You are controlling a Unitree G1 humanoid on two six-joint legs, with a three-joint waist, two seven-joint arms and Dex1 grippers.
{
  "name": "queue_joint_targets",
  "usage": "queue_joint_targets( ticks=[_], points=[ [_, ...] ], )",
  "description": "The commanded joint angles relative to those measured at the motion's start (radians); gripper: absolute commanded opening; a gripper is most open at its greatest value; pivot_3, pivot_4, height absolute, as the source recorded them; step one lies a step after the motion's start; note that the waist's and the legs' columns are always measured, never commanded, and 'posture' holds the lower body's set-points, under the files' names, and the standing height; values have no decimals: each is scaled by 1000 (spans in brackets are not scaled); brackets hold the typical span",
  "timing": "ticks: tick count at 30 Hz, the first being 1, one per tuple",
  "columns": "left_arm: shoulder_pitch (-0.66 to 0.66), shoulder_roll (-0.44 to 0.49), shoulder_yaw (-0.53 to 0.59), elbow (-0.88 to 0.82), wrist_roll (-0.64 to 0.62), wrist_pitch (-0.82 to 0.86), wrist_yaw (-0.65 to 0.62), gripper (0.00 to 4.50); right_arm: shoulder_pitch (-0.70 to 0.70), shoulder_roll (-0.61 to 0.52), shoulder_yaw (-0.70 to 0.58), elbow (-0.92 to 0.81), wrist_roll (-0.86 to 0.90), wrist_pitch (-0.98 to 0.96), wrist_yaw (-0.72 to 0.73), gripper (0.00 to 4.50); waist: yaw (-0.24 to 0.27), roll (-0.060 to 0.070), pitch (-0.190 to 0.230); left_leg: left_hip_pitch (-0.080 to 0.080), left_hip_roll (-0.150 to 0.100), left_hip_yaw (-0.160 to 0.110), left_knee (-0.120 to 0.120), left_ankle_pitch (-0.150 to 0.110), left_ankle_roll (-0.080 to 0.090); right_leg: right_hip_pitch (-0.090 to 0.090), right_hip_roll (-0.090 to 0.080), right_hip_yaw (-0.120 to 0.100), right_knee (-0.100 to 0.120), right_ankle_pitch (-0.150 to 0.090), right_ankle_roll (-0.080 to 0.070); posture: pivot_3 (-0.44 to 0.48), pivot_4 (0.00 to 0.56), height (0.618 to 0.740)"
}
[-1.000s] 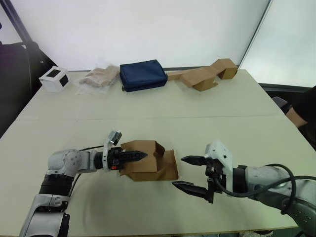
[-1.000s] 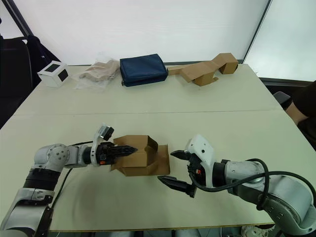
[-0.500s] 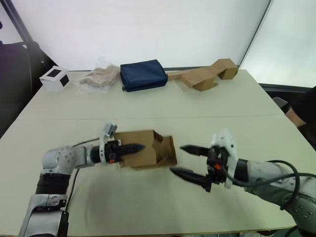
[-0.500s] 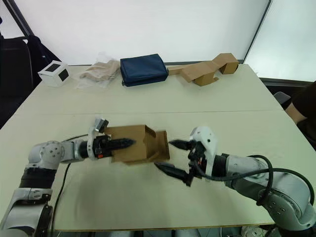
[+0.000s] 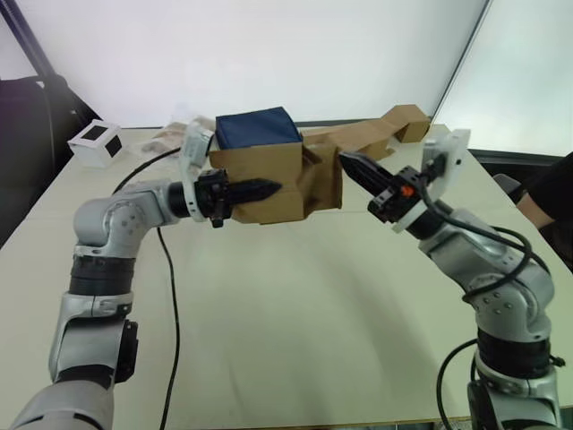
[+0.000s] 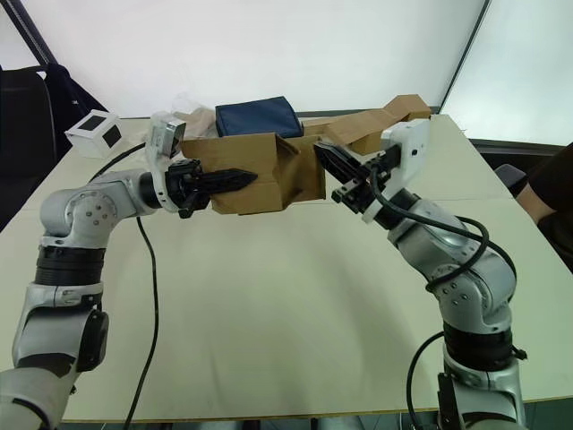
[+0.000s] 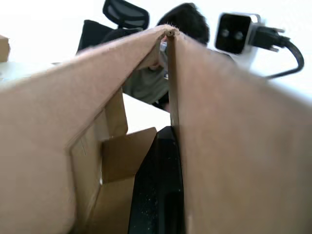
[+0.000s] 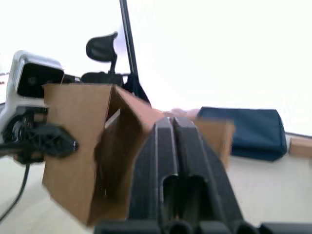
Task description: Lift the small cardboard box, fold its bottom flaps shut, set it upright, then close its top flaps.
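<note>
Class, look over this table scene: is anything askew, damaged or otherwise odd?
Yes: the small cardboard box is in the air, lying sideways, one wall clamped in the left gripper, its end flaps hanging loose beside the right gripper.

Two brown walls of the cardboard box (image 7: 234, 146) meet at a top corner edge. A black finger (image 7: 158, 195) lies against the inside of one wall, beside a folded flap (image 7: 124, 158). Beyond the box sit a person (image 7: 183, 22), a black chair (image 7: 124, 14) and the other arm's white camera housing (image 7: 236, 31).

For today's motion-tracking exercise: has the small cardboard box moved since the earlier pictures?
Yes. The small cardboard box has been lifted off the table; held by the left end effector, it now overlaps the blue pouch at the far edge.
</note>
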State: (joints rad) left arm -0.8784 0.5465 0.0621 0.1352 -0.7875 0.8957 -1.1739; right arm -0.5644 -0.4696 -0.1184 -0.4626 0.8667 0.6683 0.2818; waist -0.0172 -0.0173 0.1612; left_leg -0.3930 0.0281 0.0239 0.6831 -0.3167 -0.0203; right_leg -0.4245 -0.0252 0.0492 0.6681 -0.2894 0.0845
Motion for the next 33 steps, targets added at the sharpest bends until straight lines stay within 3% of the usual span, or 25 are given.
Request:
queue_joint_targets(
  ticks=[1, 13, 21, 33],
  points=[
    [-41, 8, -6, -21, 9, -32, -30, 0, -55, 19, 22, 27, -51, -39, 27, 50, 0, 0, 0, 0, 0, 0, 0, 0, 0, 0, 0, 0, 0, 0, 0, 0, 150, 740],
    [-92, 20, -4, -35, 1, -19, -44, 0, -53, 65, 82, 17, -87, -20, 95, 50, 0, 0, 0, 0, 0, 0, 1, 0, 0, 0, 0, 0, 1, 0, 0, 0, 150, 740],
    [-70, 62, -41, -70, -24, 47, -123, 0, -71, 116, 84, 10, -81, -24, 106, 50, -2, 0, 0, 0, 0, 0, 0, 0, 0, 0, 0, 0, 1, 0, 0, 0, 150, 740],
    [-81, 62, -18, -29, 1, 12, -97, 0, -19, 11, 47, -87, -35, 58, 162, 50, -1, 0, 0, 0, 0, 0, 0, 0, 0, 0, 0, 0, 1, 0, 0, 0, 150, 740]
  ],
)
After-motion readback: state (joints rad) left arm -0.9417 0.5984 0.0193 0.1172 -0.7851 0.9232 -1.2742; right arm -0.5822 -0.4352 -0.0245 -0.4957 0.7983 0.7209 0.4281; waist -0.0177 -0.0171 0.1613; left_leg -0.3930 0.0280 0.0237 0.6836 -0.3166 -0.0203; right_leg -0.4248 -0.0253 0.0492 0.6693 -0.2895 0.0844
